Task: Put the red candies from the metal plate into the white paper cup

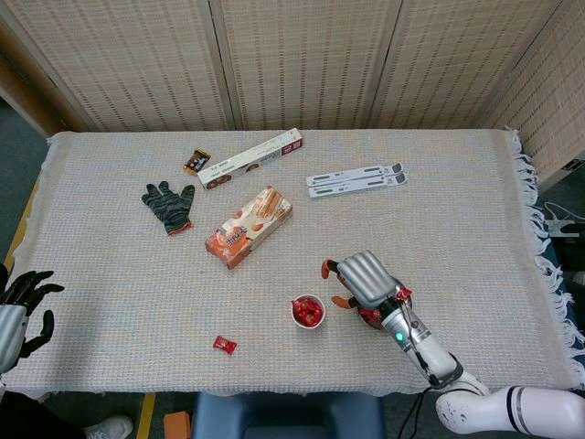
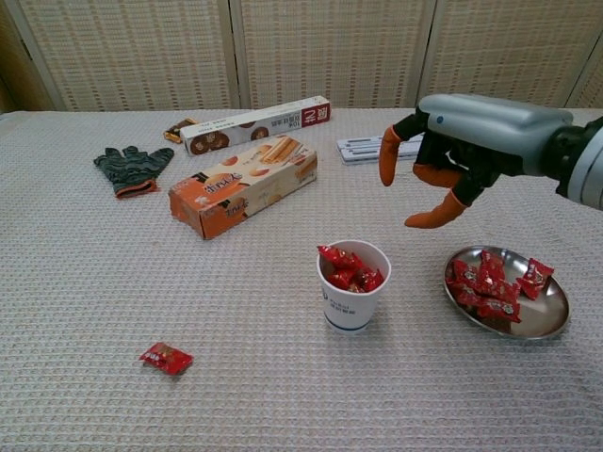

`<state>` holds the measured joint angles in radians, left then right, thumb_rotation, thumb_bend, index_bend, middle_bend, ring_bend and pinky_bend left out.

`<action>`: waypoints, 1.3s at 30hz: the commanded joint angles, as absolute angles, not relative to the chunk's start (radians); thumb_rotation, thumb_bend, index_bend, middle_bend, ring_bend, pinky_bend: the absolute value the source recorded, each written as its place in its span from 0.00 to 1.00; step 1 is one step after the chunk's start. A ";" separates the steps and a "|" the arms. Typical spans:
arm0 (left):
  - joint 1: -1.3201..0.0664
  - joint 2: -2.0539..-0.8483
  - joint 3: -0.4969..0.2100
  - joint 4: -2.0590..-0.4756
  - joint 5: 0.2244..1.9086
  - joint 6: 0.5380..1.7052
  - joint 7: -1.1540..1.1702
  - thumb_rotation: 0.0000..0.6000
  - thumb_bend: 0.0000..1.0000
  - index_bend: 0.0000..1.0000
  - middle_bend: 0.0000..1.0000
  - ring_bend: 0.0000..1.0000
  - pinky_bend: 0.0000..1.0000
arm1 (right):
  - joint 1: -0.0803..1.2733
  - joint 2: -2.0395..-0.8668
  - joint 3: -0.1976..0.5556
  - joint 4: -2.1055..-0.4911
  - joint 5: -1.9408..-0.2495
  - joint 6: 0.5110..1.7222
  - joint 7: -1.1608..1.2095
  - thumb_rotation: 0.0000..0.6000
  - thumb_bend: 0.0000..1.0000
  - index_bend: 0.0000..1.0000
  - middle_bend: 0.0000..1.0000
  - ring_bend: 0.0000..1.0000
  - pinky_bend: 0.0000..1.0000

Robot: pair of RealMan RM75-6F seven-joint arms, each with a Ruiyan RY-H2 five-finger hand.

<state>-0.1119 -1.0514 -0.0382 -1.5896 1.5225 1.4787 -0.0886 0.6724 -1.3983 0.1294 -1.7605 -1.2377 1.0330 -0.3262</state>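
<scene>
Red candies (image 2: 495, 282): glossy crimson wrappers, heaped on metal plate (image 2: 546, 320), below and right of right hand (image 2: 452, 155) fingers (image 2: 388, 156); more fill white paper cup (image 2: 352, 285), lower left of fingertips. Cup print unreadable. Fingers spread, holding nothing. Left hand (image 1: 23, 306): fingers apart, empty.

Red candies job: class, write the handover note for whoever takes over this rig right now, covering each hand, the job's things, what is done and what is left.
Right hand: open, holds nothing, raised between the white paper cup and the metal plate.
Left hand: open, idle at the table's left edge.
Done: the cup is heaped with red candies.
Left: a pile of candies on the plate, plus one stray candy on the cloth, left of the cup.
</scene>
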 commanded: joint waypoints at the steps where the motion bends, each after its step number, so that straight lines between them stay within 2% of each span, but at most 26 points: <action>1: -0.112 -1.052 -0.038 -1.590 1.522 1.478 -0.086 1.00 0.62 0.29 0.13 0.09 0.30 | 0.679 -1.396 0.135 -1.776 -1.215 1.001 -0.305 1.00 0.09 0.48 0.92 0.80 1.00; 14: -0.112 -1.050 -0.036 -1.589 1.527 1.480 -0.093 1.00 0.62 0.29 0.13 0.09 0.30 | 0.810 -1.434 0.196 -1.796 -1.123 0.798 -0.217 1.00 0.10 0.49 0.92 0.80 1.00; 18: -0.110 -1.049 -0.037 -1.589 1.527 1.483 -0.096 1.00 0.62 0.29 0.13 0.09 0.30 | 0.841 -1.458 0.211 -1.782 -1.121 0.768 -0.187 1.00 0.10 0.50 0.92 0.80 1.00; 27: -0.109 -1.048 -0.038 -1.589 1.526 1.486 -0.092 1.00 0.62 0.29 0.13 0.09 0.30 | 0.915 -1.515 0.225 -1.706 -1.107 0.651 -0.086 1.00 0.10 0.51 0.92 0.80 1.00; 39: -0.109 -1.043 -0.041 -1.592 1.513 1.478 -0.077 1.00 0.62 0.29 0.13 0.09 0.30 | 1.075 -1.599 0.252 -1.568 -0.967 0.469 -0.031 1.00 0.10 0.54 0.92 0.80 1.00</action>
